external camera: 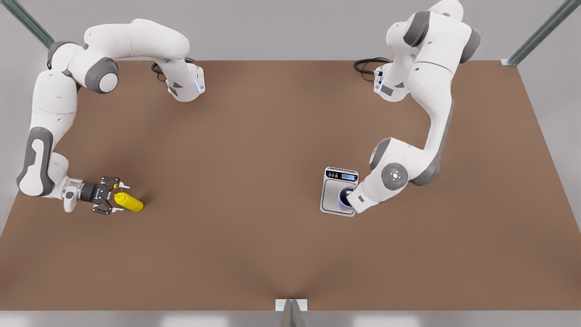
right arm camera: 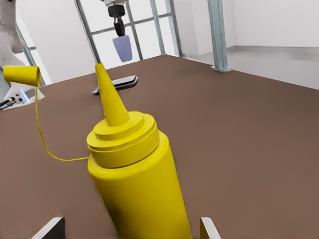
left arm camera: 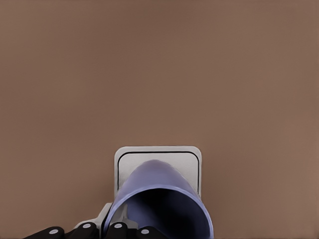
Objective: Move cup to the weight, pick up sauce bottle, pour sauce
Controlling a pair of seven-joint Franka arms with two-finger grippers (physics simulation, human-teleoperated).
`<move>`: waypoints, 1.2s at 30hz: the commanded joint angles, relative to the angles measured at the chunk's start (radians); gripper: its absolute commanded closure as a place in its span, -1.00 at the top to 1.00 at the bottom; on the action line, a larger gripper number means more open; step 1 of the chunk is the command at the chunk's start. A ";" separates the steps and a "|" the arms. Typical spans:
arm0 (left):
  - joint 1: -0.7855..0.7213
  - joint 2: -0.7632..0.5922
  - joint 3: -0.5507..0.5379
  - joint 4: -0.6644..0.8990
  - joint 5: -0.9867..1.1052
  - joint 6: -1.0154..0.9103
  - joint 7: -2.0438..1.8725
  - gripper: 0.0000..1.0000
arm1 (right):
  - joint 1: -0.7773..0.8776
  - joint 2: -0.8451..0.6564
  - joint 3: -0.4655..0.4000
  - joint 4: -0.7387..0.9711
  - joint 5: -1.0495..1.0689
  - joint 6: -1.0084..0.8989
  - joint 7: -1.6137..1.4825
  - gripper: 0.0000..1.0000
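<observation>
My left gripper (external camera: 348, 196), on the arm at the front view's right, is shut on the rim of the lavender-blue cup (left arm camera: 159, 199). In the right wrist view the cup (right arm camera: 121, 48) hangs in the air a little above the weight (right arm camera: 115, 83). The weight (external camera: 331, 193) is a silver-grey scale with a blue display. On the front view's left, the yellow sauce bottle (right arm camera: 137, 179) stands upright, its cap (right arm camera: 22, 75) dangling on a thin tether. My right gripper (right arm camera: 129, 229) is open, one finger on each side of the bottle (external camera: 129, 202), with gaps showing.
The brown table (external camera: 254, 150) stretches bare between the two arms. Black cables lie by each arm's base at the far edge. Metal frame posts stand at the table's corners, and a small bracket sits at the middle of the near edge.
</observation>
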 commanded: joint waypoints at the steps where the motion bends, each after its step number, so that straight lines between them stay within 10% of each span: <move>1: -0.011 0.023 -0.003 0.016 -0.003 -0.001 -0.321 -0.57 | 0.002 0.009 0.000 0.002 0.010 0.001 -0.182 1.00; 18: 0.001 0.073 -0.049 -0.031 -0.009 0.022 -0.314 -0.57 | 0.043 0.018 0.000 0.001 0.050 0.024 -0.179 1.00; 22: 0.009 0.073 -0.049 -0.031 -0.009 0.020 -0.296 1.00 | 0.050 0.018 0.002 -0.001 0.056 0.024 -0.180 0.80; 26: 0.096 0.053 -0.139 -0.030 -0.006 -0.039 -0.294 1.00 | 0.054 0.018 0.002 -0.001 0.056 0.024 -0.180 0.16; 29: 0.103 -0.039 -0.141 0.025 -0.001 -0.258 -0.305 1.00 | 0.054 0.016 0.000 -0.001 0.056 0.024 -0.180 0.06; 32: 0.172 -0.039 -0.129 0.403 0.066 -0.725 -0.310 1.00 | 0.054 0.015 0.002 0.004 0.056 0.015 -0.167 0.06; 35: 0.238 -0.137 -0.132 0.382 0.161 -0.849 -0.045 1.00 | 0.066 0.010 0.002 0.007 0.058 0.013 -0.164 0.06; 36: 0.147 -0.268 -0.035 0.164 0.218 -0.770 0.201 1.00 | 0.074 0.009 0.002 0.008 0.059 0.013 -0.159 0.06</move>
